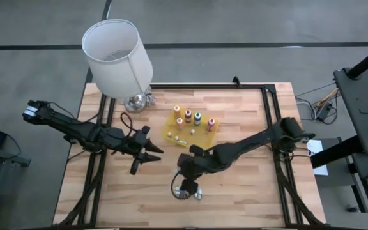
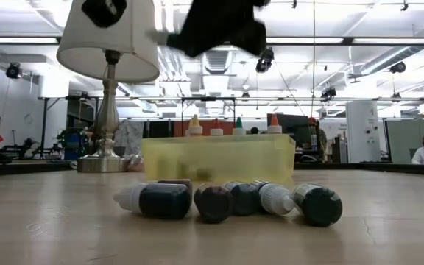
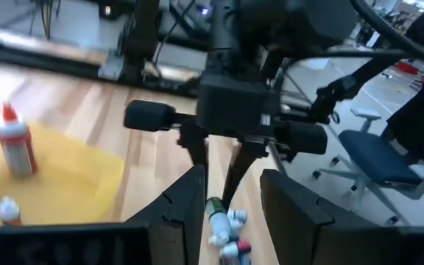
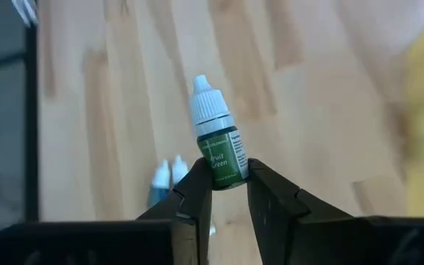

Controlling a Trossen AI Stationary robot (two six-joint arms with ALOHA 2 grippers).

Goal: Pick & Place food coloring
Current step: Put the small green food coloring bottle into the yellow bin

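1. Your right gripper (image 4: 229,193) has its jaws closed on one small green vial (image 4: 221,151), white cap outward, above the table (image 1: 248,185); its label seems to read "Fruit Green", though the print is small.
2. Five vials (image 2: 230,200) lie in a row on the table below.
3. Five capped bottles (image 2: 234,126) stand upright in the yellow tray (image 2: 219,158).
4. Your left gripper (image 1: 147,152) waits beside the tray, jaws apart, holding nothing.

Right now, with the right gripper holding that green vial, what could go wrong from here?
The right gripper pinches the green vial only at its base, so it may tilt or slip in transit. The yellow tray already holds upright bottles; a careless placement could topple them. The left gripper hovers close by, so the arms might collide.
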